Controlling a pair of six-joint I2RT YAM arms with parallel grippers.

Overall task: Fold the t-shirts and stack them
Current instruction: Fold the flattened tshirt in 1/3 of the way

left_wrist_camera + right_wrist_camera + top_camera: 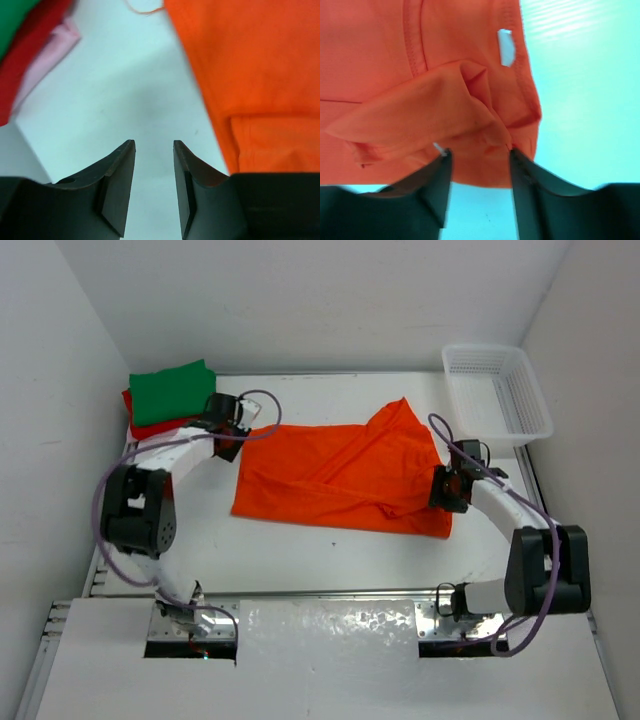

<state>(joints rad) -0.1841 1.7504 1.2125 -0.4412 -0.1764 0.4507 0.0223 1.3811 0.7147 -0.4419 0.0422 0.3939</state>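
The orange t-shirt (pixel 340 472) lies spread across the middle of the table, partly folded with a rumpled flap at its right end. My left gripper (pixel 232 436) hovers just off its left edge. In the left wrist view that gripper (pixel 154 144) is open over bare table, with the orange t-shirt (pixel 250 75) to its right. My right gripper (pixel 447 490) is at the shirt's right end. Its jaws (pixel 479 151) stand open, and a bunched fold of the orange t-shirt (pixel 445 100) lies at the tips, not pinched. The green t-shirt (pixel 172 390) lies folded on the red one (pixel 150 428) at the back left, with a pink one (pixel 50 55) under them.
A white mesh basket (pixel 497 390) stands at the back right corner. White walls close in the table on the left, back and right. Purple cables loop over both arms near the shirt's ends.
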